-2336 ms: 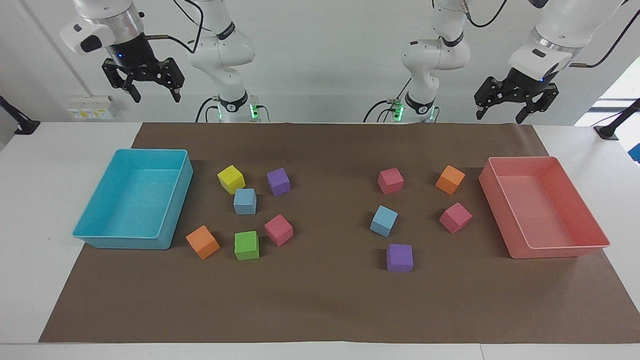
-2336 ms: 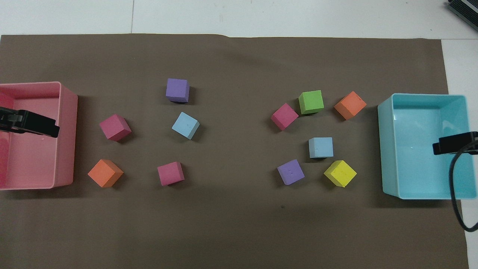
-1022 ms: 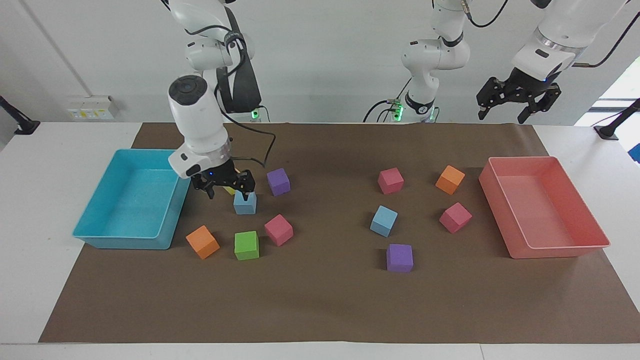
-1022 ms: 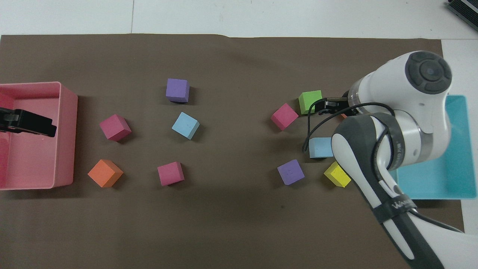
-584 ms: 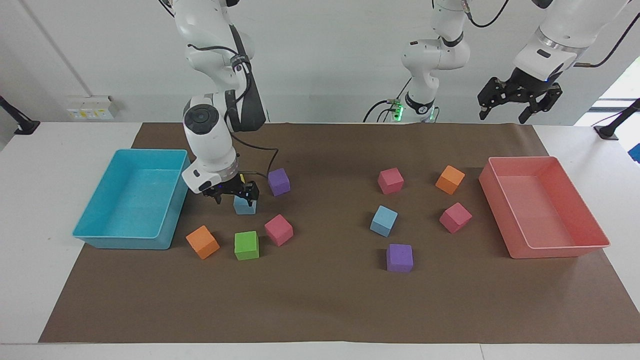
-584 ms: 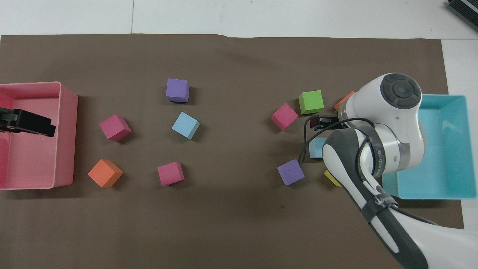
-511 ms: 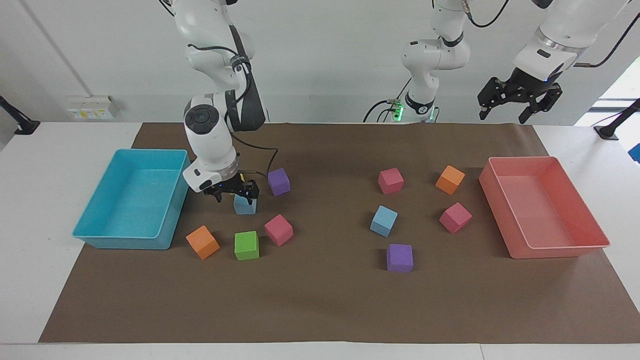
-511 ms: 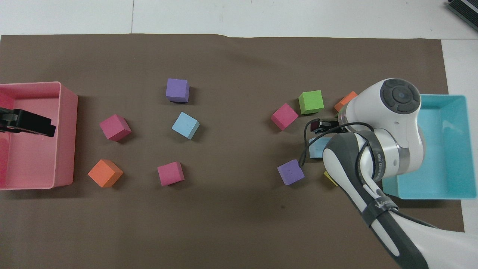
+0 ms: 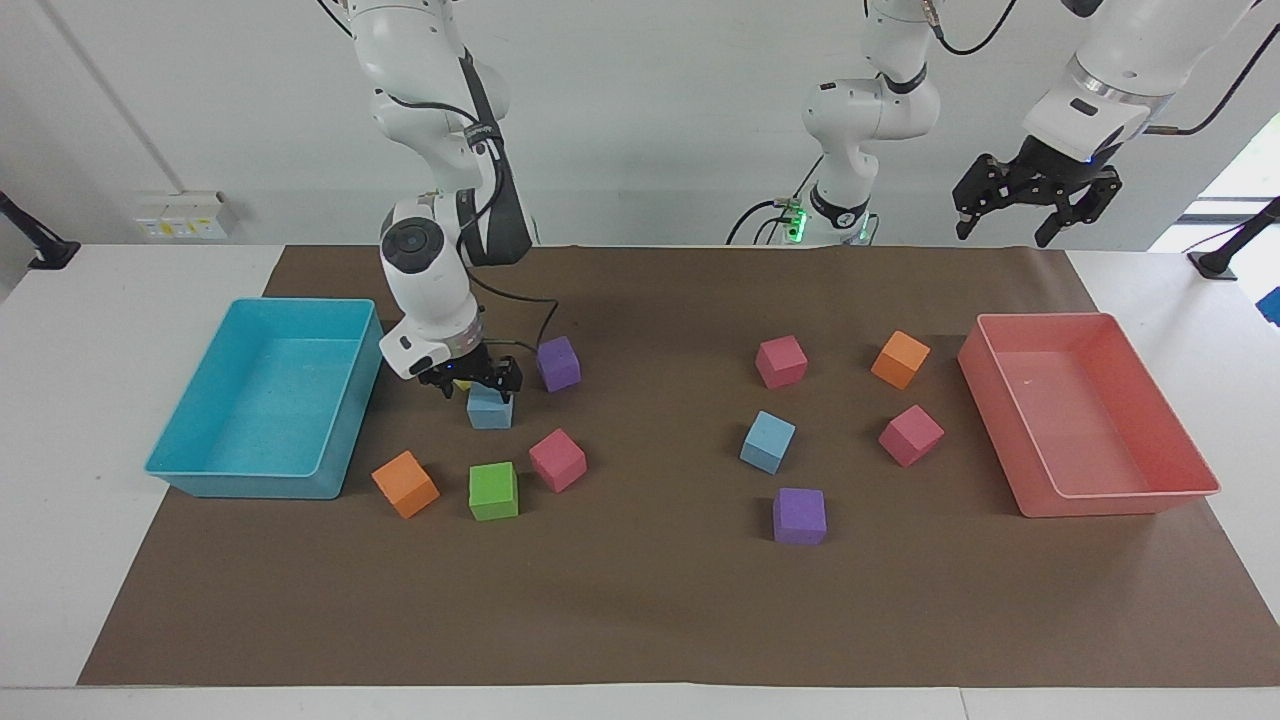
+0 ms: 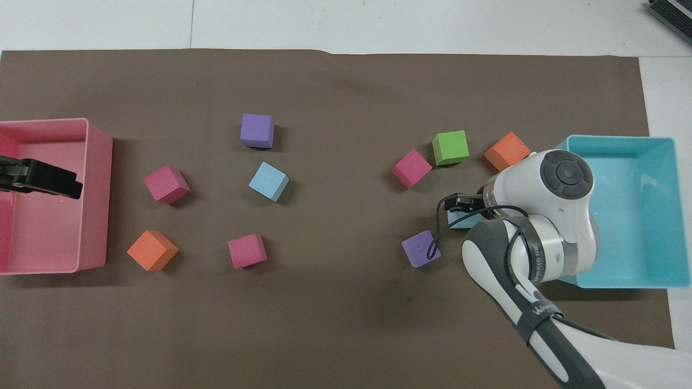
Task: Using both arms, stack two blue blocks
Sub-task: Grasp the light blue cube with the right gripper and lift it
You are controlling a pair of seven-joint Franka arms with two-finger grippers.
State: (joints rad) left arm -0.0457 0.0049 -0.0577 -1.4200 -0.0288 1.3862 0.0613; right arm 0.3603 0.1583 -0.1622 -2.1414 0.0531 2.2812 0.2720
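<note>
One blue block lies on the brown mat beside the turquoise tray, toward the right arm's end. My right gripper hangs low right over this block, open, one finger on each side of its top. In the overhead view the right arm's wrist and gripper hide only part of that blue block. The other blue block lies free toward the left arm's end. My left gripper waits open, high over the pink tray.
A turquoise tray and a pink tray sit at the mat's two ends. Purple, pink, green and orange cubes ring the right gripper. Several more cubes surround the other blue block.
The right arm has swung down from high over the turquoise tray onto the blue block, then sunk lower around it. The left arm has barely moved.
</note>
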